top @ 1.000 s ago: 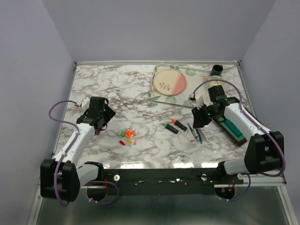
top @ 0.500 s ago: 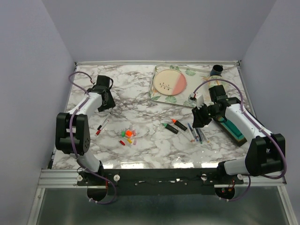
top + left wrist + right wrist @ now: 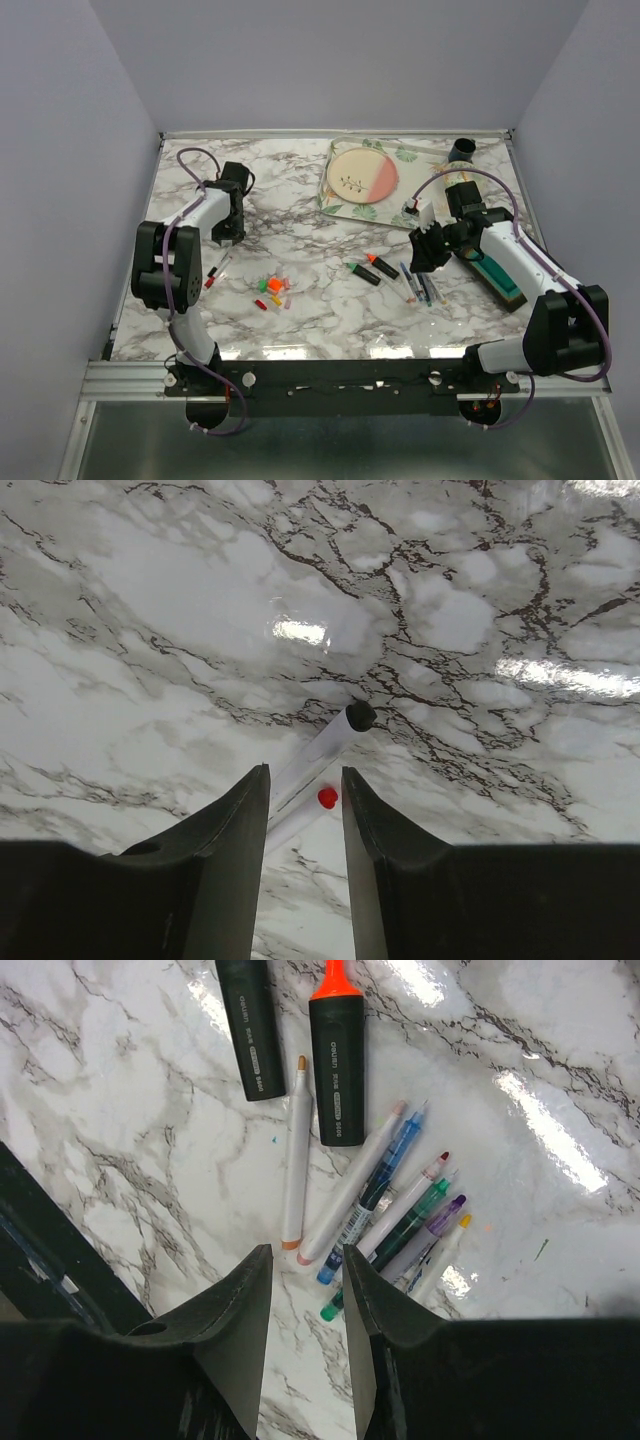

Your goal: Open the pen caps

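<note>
left pincer [image 3: 305,772] slightly open, empty, tips straddling thin pen [image 3: 318,758] on tabletop [image 3: 150,600]. right pincer [image 3: 307,1252] likewise, over pens. loose pen caps [image 3: 275,290] well apart from both.

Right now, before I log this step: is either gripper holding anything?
Left gripper: open, holding nothing.
Right gripper: open, holding nothing.
</note>
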Robot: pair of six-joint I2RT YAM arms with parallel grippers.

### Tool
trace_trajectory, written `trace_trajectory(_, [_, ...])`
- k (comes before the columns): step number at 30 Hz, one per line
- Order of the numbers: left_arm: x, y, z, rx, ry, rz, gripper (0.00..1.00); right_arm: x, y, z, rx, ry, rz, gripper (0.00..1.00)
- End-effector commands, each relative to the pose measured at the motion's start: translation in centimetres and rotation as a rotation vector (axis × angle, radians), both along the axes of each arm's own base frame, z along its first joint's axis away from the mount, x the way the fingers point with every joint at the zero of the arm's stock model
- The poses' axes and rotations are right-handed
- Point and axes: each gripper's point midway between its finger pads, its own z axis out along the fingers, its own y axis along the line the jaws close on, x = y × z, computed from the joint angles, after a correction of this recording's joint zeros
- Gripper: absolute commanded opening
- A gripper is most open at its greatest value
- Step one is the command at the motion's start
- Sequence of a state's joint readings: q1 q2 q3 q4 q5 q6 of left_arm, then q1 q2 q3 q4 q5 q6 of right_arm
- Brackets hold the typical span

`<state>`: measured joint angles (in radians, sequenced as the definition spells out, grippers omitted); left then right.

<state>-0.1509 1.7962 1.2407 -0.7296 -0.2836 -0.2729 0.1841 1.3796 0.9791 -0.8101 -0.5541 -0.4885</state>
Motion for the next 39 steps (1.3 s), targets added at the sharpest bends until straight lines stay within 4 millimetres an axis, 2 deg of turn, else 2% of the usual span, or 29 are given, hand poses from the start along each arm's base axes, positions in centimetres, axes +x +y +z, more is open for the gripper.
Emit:
trace_trajectory(1, [-0.5, 0.2, 0.0, 0.02, 0.069, -0.069, 0.42, 0.1, 0.5, 1.3, 0.028, -0.023, 0.023, 0.41])
trace_trajectory(12, [-1.2, -0.3, -1.8, -0.021, 0.166, -0.119, 0.38, 0.1, 0.6, 1.3, 0.031, -0.024, 0.025, 0.41])
trace_trajectory(16, [-1.3, 0.0, -2.4, -0.014, 0.191, -0.119, 0.33, 0.1, 0.6, 1.2, 0.032, -0.019, 0.026, 0.41])
trace_trajectory(23, [0.1, 2.1, -2.2, 0.025, 0.181, -0.088, 0.25, -0.1, 0.8, 1.3, 0.042, -0.017, 0.035, 0.41])
trace_trajectory(27, [1.7, 3.3, -1.7, 0.035, 0.149, -0.06, 0.18, -0.1, 0.7, 1.3, 0.043, -0.015, 0.035, 0.41])
trace_trajectory(31, [3.3, 3.5, -1.2, -0.009, 0.102, -0.032, 0.11, -0.1, 0.7, 1.3, 0.041, -0.016, 0.037, 0.41])
trace_trajectory(35, [4.6, 2.3, 0.3, -0.099, 0.021, -0.026, 0.04, -0.1, 0.8, 1.4, 0.045, -0.019, 0.041, 0.41])
trace_trajectory(38, [5.5, -0.3, 2.9, -0.24, -0.1, -0.052, 0.0, -0.4, 1.1, 1.7, 0.067, -0.027, 0.071, 0.41])
trace_trajectory(39, [5.2, -2.2, 4.4, -0.341, -0.144, -0.089, 0.0, -0.6, 1.3, 2.1, 0.078, -0.027, 0.082, 0.41])
